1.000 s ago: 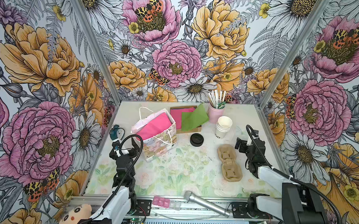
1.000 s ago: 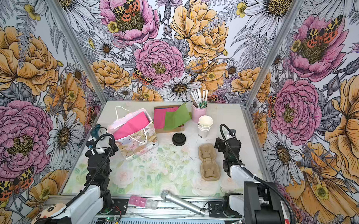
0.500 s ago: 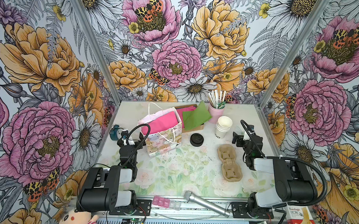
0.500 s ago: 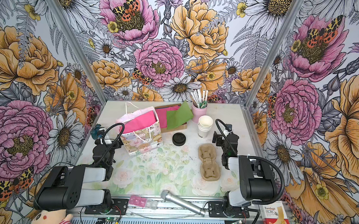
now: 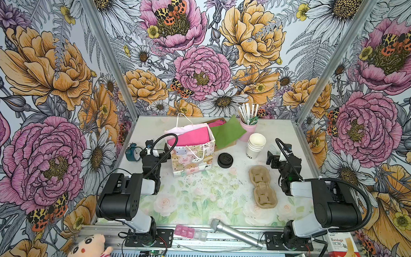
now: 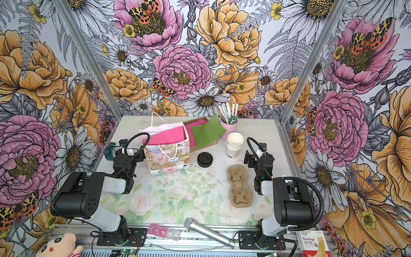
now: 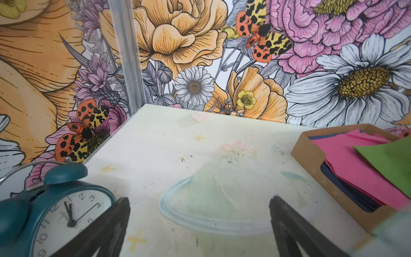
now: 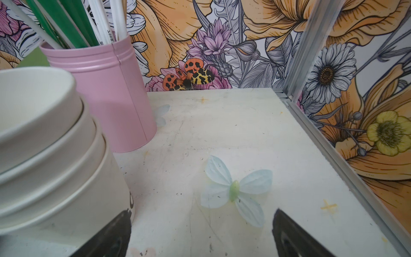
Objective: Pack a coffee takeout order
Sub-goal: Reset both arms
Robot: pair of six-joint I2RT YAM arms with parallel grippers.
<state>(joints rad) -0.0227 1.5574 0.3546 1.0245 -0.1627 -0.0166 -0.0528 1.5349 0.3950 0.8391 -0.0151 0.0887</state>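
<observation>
On the front rail lie a silver microphone (image 5: 233, 233) and a pink pill box (image 5: 190, 232), with a plush doll (image 5: 90, 247) and a bandage box (image 5: 342, 250) at the near corners. On the floral tabletop (image 5: 197, 199) beyond them, the brown two-cup carrier (image 5: 262, 186) lies flat on the right side with both wells empty.

Farther in, both arms reach toward the back wall. The left fingers (image 7: 106, 227) stand wide apart and hold nothing. They hover over bare tabletop between a teal alarm clock (image 5: 133, 152) and a piglet-print gift bag (image 5: 191, 159). The bag stands upright with its mouth open, and a bright pink sheet (image 5: 190, 138) shows inside it. The right fingers (image 8: 291, 233) are also spread wide and empty, just beside the stack of cups.

The round black lid (image 5: 225, 160) lies flat on the tabletop between the bag and the cups, apart from both. The white paper cup (image 5: 256, 139) sits topmost in a nested upright stack.

Behind the bag, a shallow cardboard tray (image 7: 311, 160) holds the pink napkin (image 7: 360, 164) on top of a darker pile. A green napkin (image 5: 228, 132) lies across it and partly covers it. At the back, next to the tray and behind the cups, a pink tin (image 5: 246, 129) holds white and green straws.
</observation>
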